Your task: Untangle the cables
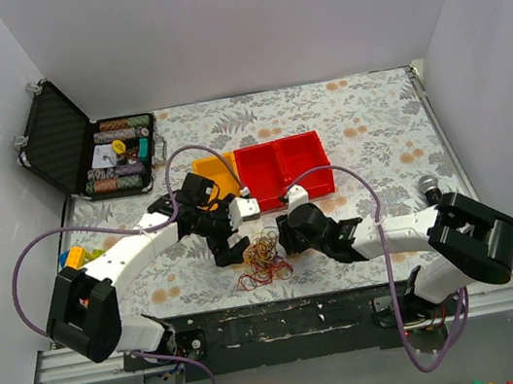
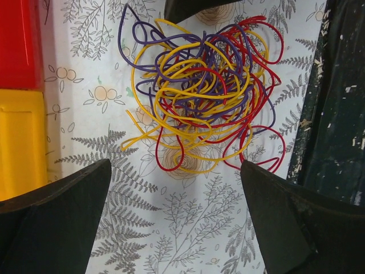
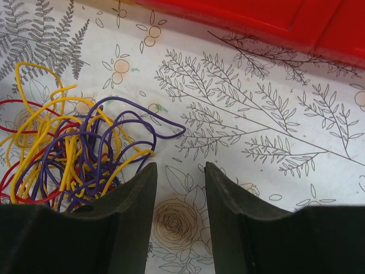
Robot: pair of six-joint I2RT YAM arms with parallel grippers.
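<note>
Broad black fingers [image 2: 51, 222] of the left gripper [image 2: 175, 214] fill the bottom corners of its wrist view. The jaws are spread wide, with nothing between them but the white table printed with grey ferns and flowers [image 2: 188, 245]. Just past the fingertips lies the loose tangle of thin red, yellow and purple cables [image 2: 205, 91], not gripped by anything. The right gripper [image 3: 179, 194] has its jaws drawn close, leaving a narrow gap over bare table. The cables sit to the left of its left finger [image 3: 134, 222], and I cannot tell whether they touch it.

The left wrist view shows the dark, paint-chipped front rail of the table [image 2: 336, 114] beside the bundle, and a red plastic bin [image 2: 17, 40] end to end with a yellow plastic bin [image 2: 20, 142]. Only the top view shows an open black case of poker chips [image 1: 82, 147] at the far left corner.

From above, both arms reach inward low over the table, their grippers on opposite sides of the bundle. The left forearm angles in from the left and its wrist bends down, while the right forearm lies nearly level, pointing left.
</note>
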